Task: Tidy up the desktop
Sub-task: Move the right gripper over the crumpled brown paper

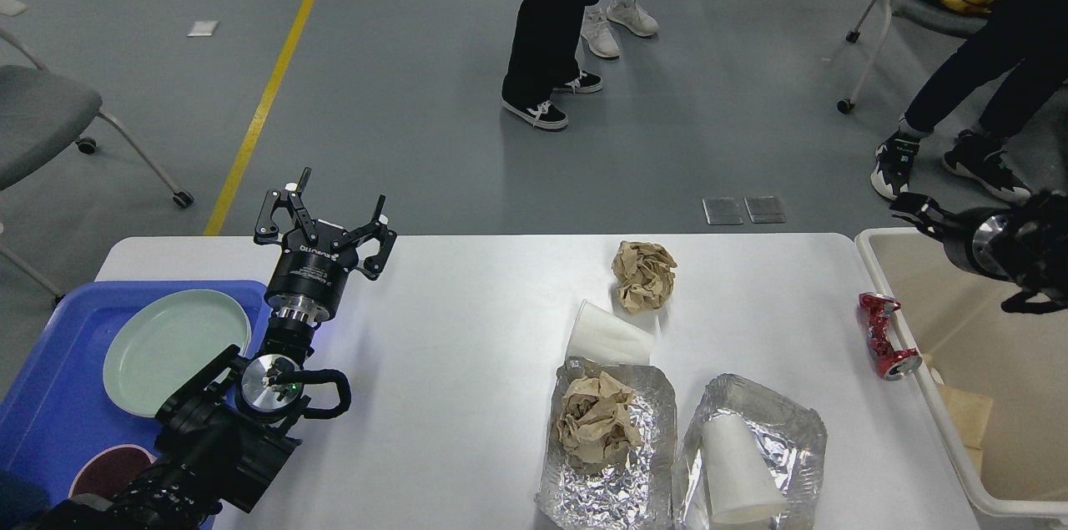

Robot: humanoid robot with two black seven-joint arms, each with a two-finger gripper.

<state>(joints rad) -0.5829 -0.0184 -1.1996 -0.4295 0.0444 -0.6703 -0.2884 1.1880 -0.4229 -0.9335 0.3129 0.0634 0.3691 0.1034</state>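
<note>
The white desktop fills the lower view. On it lie a crumpled brown paper ball, a tipped white paper cup, a foil tray holding more crumpled brown paper, a second foil tray with a white cup in it, and a crushed red can near the right edge. My left gripper is open and empty above the desktop's far left edge. My right gripper is over the beige bin, seen dark and end-on.
A blue tray at the left holds a pale green plate and a dark red dish. A beige bin stands at the right with brown paper inside. People's legs and chairs stand beyond the desk.
</note>
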